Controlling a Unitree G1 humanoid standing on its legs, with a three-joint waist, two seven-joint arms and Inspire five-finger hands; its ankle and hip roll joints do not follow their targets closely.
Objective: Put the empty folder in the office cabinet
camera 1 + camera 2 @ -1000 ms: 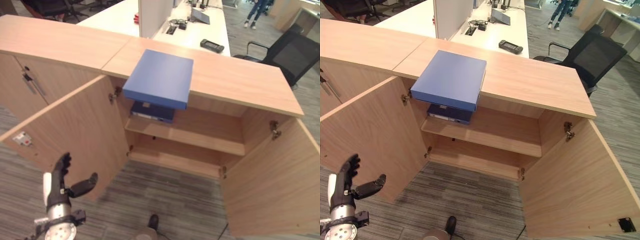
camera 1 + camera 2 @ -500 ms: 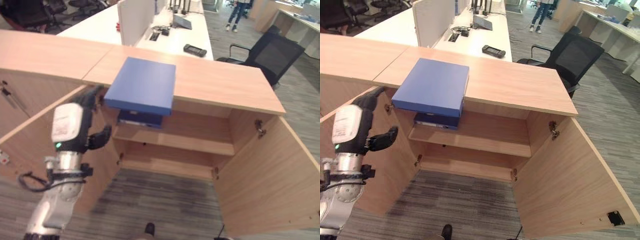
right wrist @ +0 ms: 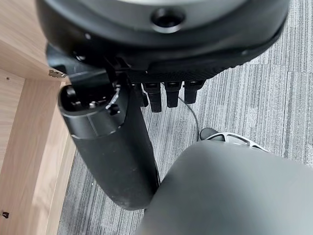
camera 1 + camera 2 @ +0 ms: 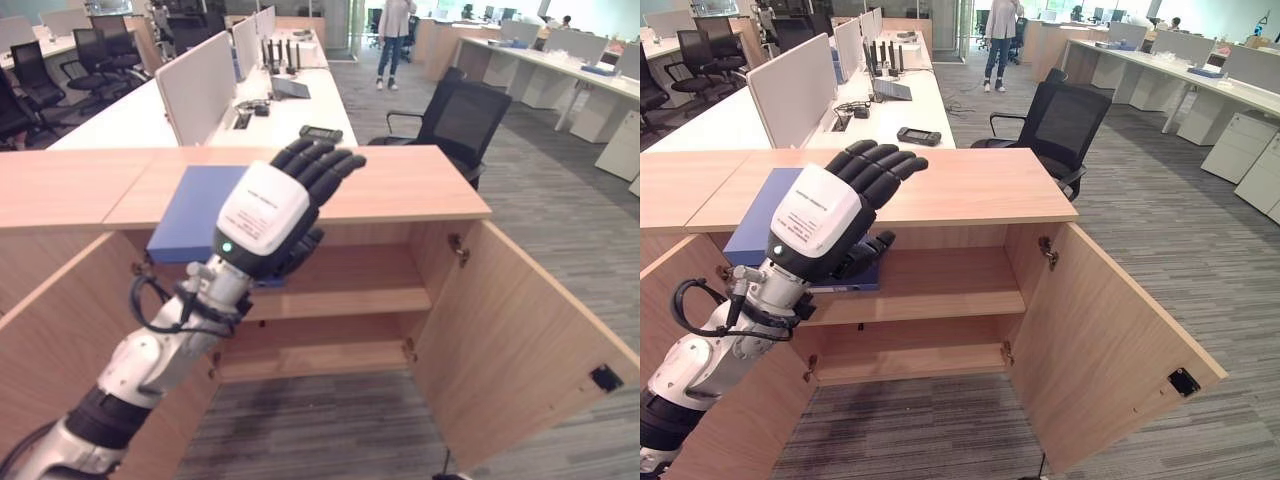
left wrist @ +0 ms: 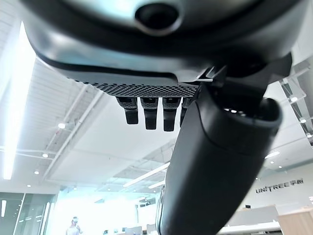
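Left eye view shows the office cabinet [image 4: 400, 190], a long low wooden unit, with both its doors swung wide: the right door [image 4: 520, 350] stands out toward the camera and the left door [image 4: 60, 340] hangs open on the other side. Inside, a shelf [image 4: 360, 298] runs across the opening, with a lower compartment under it. Beyond the cabinet stretch rows of white desks [image 4: 190, 100] with dividers, and a black office chair [image 4: 455, 115] stands just behind the cabinet's right end. On the cabinet's top, toward its left part, lies the blue folder [image 4: 190, 210], flat, its near edge jutting over the front edge above the opening; a second blue folder [image 4: 855, 275] lies on the shelf beneath it. The left hand [image 4: 285, 200] is raised in front of the cabinet, above and just right of the top folder, with its fingers straight and close together and its thumb held apart, grasping nothing. Right wrist view shows the right hand [image 3: 166, 93] over the grey carpet [image 3: 254, 98], fingers relaxed and straight, holding nothing. A person [image 4: 395, 40] stands far off in the aisle.
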